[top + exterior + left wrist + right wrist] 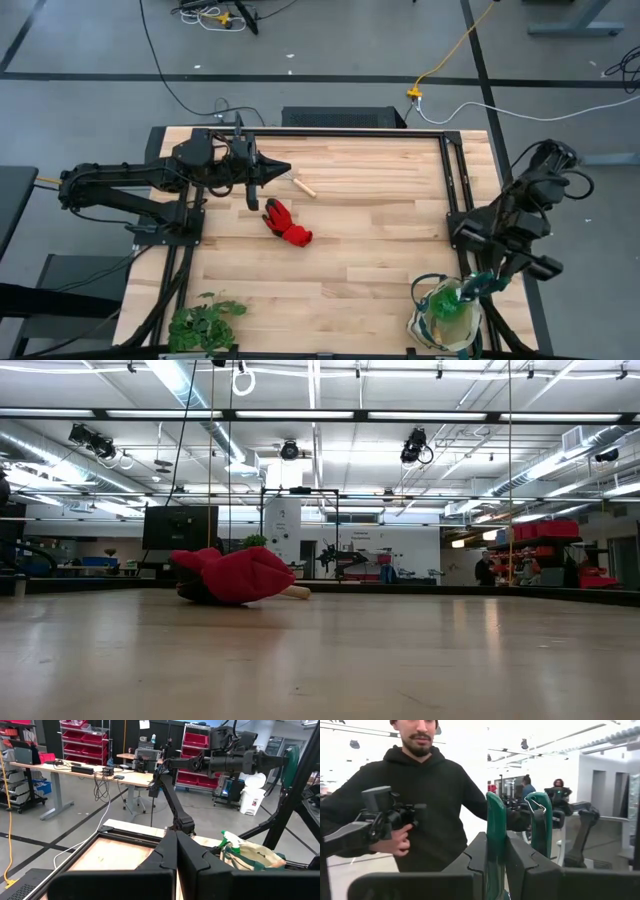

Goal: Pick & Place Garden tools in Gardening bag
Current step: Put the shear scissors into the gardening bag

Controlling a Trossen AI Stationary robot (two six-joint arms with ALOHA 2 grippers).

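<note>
My right gripper [488,285] is shut on dark green-handled pruning shears [540,825], raised over the far rim of the cream gardening bag [415,320] at the table's near right corner. A green spray bottle [445,300] stands inside the bag. The red glove [288,225] lies flat on the table's middle left, and a short wooden handle [305,187] lies just beyond it. My left gripper [285,170] hovers shut and holds nothing, above the far left of the table, near that handle. My right gripper pinches one green handle of the shears [495,820] between its two fingers. The other handle, with its wire clip [538,806], stands free beside them. The fingers point roughly level toward the table's near edge. The shears are lifted clear of table and bag.
A leafy green plant bunch [205,322] lies at the near left corner. A black metal frame [445,170] borders the wooden table. A person [420,820] stands just beyond the near edge, holding a hand controller. Bare wood stretches between the glove and the bag.
</note>
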